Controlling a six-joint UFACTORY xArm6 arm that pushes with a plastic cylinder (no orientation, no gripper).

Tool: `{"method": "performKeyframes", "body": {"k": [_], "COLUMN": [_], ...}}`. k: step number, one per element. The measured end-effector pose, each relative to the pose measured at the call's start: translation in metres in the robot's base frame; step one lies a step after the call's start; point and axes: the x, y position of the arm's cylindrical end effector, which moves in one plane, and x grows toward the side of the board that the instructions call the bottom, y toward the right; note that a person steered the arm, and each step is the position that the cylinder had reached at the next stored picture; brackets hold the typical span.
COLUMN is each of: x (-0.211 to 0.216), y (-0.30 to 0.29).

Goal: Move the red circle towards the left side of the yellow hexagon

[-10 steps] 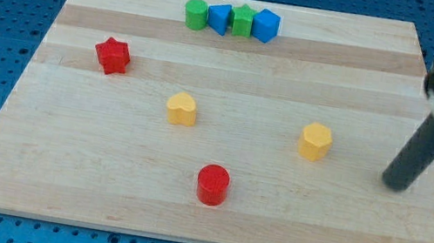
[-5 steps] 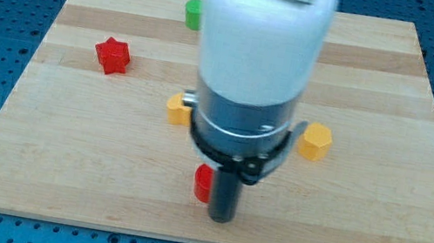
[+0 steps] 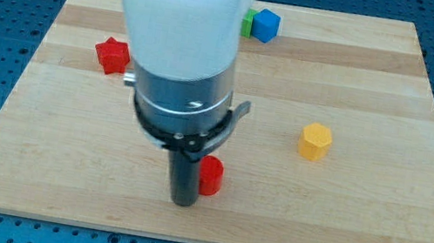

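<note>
The red circle [image 3: 211, 176] sits near the view's bottom centre of the wooden board [image 3: 362, 208], partly hidden by my arm. My tip [image 3: 181, 201] touches the board just left of the red circle, right against it. The yellow hexagon [image 3: 315, 142] lies to the right of the red circle and a little higher, well apart from it.
A red star-shaped block [image 3: 111, 54] lies at the view's left. A blue block [image 3: 266, 25] and a sliver of a green block [image 3: 246, 24] show at the view's top. My arm hides the other yellow block and the other top-row blocks.
My arm has swept from the board's right edge across to the red circle; my tip went from its right side to its left side. The red circle has barely moved.
</note>
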Motion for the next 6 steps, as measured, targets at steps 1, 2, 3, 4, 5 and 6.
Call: {"method": "performKeyframes", "body": {"k": [1,2,3,4,5,6], "x": [-0.011,-0.034,-0.054,-0.065,-0.070,-0.075], "y": [0.026,0.032,0.032,0.032,0.032,0.037]}}
